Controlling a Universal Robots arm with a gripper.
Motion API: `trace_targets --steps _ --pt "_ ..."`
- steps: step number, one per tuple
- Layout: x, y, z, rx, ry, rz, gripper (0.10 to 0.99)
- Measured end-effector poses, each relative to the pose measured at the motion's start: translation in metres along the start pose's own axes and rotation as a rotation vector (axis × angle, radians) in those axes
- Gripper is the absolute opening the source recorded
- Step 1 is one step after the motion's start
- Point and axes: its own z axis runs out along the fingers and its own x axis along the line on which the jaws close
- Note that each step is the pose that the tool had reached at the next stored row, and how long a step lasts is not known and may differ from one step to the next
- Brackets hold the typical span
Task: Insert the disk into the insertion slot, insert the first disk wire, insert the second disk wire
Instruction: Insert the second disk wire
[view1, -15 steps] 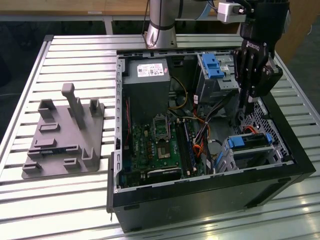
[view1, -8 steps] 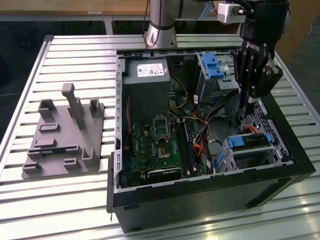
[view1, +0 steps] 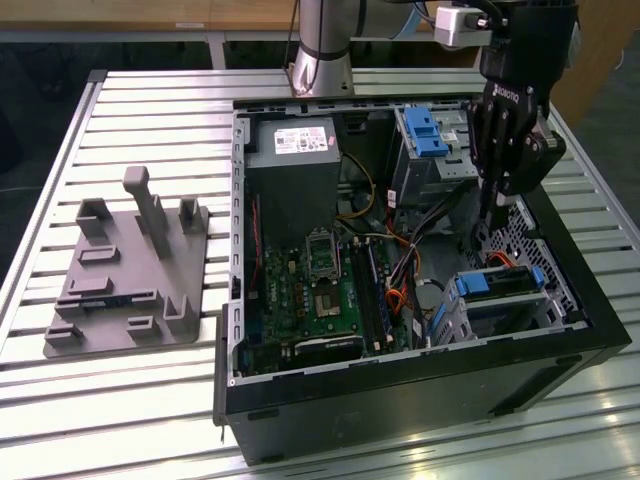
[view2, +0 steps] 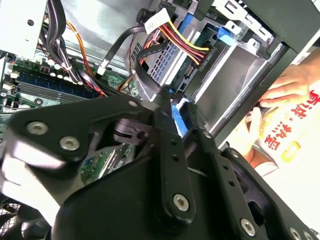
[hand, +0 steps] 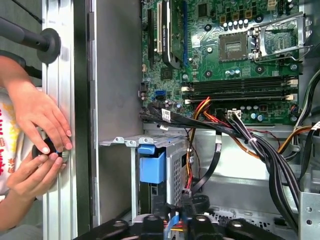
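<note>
In the exterior view my gripper (view1: 488, 228) reaches down into the open computer case (view1: 400, 390), just above the insertion slot (view1: 505, 318), a grey perforated cage at the case's right side. The disk (view1: 497, 284) sits in that cage with its blue frame showing. Both wrist views show the gripper (view2: 179, 109) (hand: 175, 219) part open around a blue disk wire (view2: 180, 122) (hand: 172, 223), close to the back of the cage (view2: 235, 75) (hand: 172, 165). The disk's blue frame (hand: 152, 166) shows at the cage mouth. A yellow, red and black wire (view2: 185, 45) plugs in beside it.
A taller cage with a blue latch (view1: 425, 130) stands behind the gripper. The power supply (view1: 292, 165) and motherboard (view1: 310, 290) fill the case's left half, and black wire bundles (hand: 260, 145) cross it. A person's hands (hand: 40, 135) hold a small black object beside the case. A grey fixture (view1: 130, 270) lies on the table.
</note>
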Motion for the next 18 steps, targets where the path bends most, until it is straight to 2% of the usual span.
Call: trace_targets --steps 1,3,15,16,18 --pt "0.0000 0.0000 0.0001 0.000 0.0006 0.000 0.286" --pt "-0.0001 0.0000 0.0004 0.001 0.0012 0.000 0.157" --pt "-0.0004 -0.0001 0.0009 0.002 0.0015 0.001 0.149" --pt "-0.0004 -0.0018 0.0011 0.001 0.0012 0.000 0.149" --pt "-0.0004 -0.0086 0.0013 -0.011 0.0012 -0.004 0.149"
